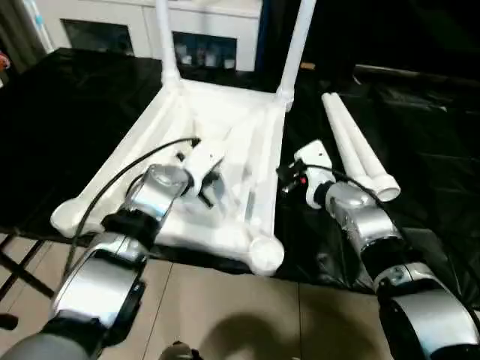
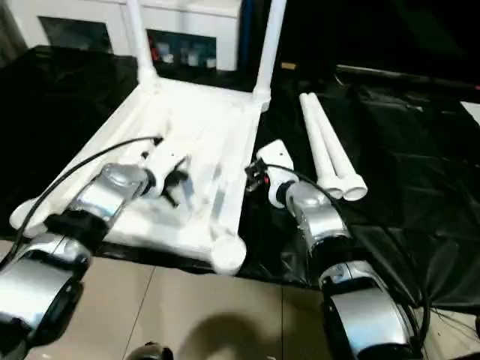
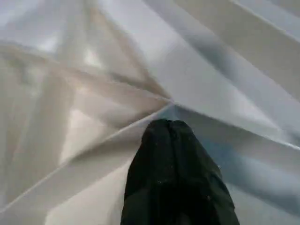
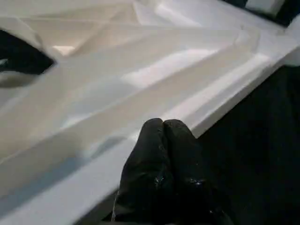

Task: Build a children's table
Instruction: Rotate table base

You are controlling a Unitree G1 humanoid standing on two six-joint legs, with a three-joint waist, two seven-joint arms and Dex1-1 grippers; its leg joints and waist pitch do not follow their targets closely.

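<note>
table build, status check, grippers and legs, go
Left gripper and right gripper shut, empty. White plastic ribbed tabletop upside down, two legs in. Two loose legs alongside.

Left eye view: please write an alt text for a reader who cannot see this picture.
A white table top lies upside down on black sheeting, with two legs standing in its far corner sockets. Two loose legs lie side by side to its right. The left tool is over the ribbed underside; the right tool, shut, is at the top's right edge.

A black, wrinkled sheet [image 1: 90, 97] covers the worktop across the middle of the frame. Along the top edge stands a white cabinet [image 1: 225, 30] with dark glass doors. Tan floor tiles [image 1: 240, 315] fill the bottom.
</note>
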